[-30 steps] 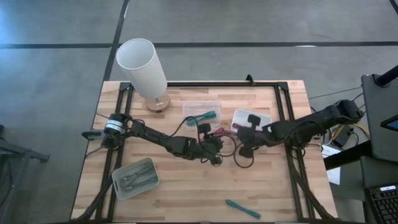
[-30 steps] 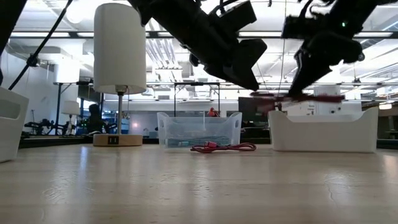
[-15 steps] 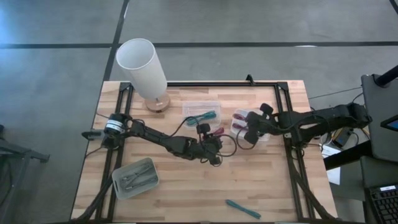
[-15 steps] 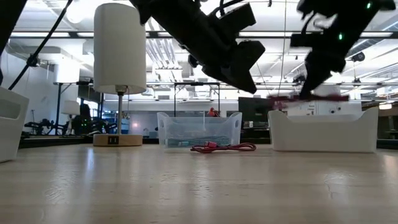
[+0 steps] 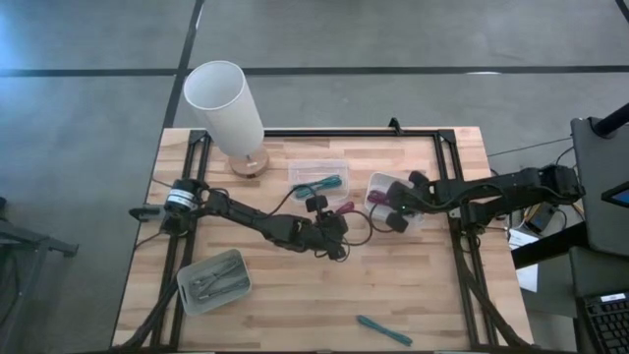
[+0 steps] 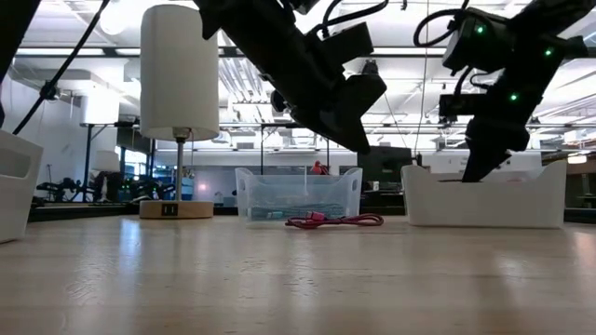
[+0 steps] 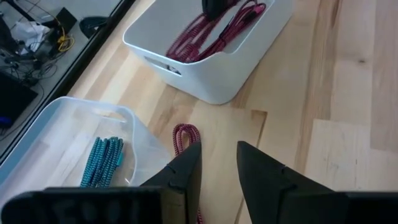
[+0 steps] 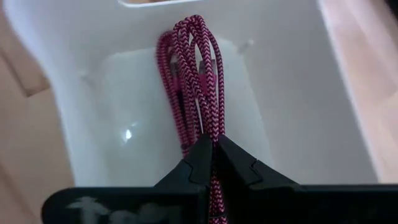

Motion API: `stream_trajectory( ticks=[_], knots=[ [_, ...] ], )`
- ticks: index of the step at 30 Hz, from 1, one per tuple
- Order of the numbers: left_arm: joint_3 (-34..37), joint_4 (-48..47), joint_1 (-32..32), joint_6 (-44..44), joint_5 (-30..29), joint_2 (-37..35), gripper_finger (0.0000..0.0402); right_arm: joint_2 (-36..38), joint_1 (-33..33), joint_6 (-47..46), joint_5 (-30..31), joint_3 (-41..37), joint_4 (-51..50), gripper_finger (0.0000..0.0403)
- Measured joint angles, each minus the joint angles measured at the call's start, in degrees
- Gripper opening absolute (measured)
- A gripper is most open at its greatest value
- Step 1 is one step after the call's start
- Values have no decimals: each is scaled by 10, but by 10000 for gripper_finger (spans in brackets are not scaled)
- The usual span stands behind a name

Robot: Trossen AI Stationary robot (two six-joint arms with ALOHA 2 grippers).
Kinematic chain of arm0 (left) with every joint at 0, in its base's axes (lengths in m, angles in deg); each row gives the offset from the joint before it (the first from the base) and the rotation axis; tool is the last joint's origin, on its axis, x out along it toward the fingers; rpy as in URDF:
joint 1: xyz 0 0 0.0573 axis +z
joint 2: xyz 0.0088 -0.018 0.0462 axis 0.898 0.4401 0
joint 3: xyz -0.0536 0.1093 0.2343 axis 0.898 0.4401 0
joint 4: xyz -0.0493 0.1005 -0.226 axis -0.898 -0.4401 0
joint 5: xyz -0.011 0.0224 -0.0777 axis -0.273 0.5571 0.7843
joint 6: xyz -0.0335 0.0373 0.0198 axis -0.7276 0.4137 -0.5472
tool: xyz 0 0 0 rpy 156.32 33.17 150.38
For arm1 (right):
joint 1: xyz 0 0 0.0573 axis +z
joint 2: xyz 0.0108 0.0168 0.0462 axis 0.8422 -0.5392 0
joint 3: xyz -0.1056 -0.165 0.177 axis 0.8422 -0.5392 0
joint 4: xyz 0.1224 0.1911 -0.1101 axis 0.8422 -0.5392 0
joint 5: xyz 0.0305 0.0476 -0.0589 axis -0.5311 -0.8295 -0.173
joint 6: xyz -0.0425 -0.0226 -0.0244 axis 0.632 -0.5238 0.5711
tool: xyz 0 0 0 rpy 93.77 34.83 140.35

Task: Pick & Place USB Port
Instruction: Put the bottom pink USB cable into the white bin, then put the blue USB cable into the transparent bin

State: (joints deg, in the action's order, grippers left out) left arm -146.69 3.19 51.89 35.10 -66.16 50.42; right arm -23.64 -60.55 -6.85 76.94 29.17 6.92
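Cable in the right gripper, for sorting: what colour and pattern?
Magenta cable, black zigzag braid; clearest in the right wrist view.

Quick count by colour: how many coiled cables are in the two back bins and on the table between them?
Magenta: 2, a magenta cable in the white bin and a second magenta cable on the table
Teal: 1, a teal cable in the clear bin
Total: 3

The left arm stretches low from the counter's left edge toward its middle, its dark two-finger left claw [image 5: 337, 228] hanging above the surface with a narrow gap between its fingers [image 7: 186, 171]. The right arm reaches in from the right, its right claw [image 5: 393, 208] tipped downward, fingers [image 8: 200, 158] pressed together.
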Motion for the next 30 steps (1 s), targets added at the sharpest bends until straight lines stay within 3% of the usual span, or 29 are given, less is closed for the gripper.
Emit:
stream_trajectory(
  ticks=[11, 25, 30],
  knots=[
    [0, -7, 2, -22, 0, 0, 106, 0, -1, 4, -24, -2, -1, 21],
    [0, -7, 2, -33, 1, 0, 106, 1, 7, 4, -30, 1, -4, 124],
    [1, -13, 3, -37, 14, 0, 106, 1, 33, 5, -30, 45, -21, 143]
  ],
)
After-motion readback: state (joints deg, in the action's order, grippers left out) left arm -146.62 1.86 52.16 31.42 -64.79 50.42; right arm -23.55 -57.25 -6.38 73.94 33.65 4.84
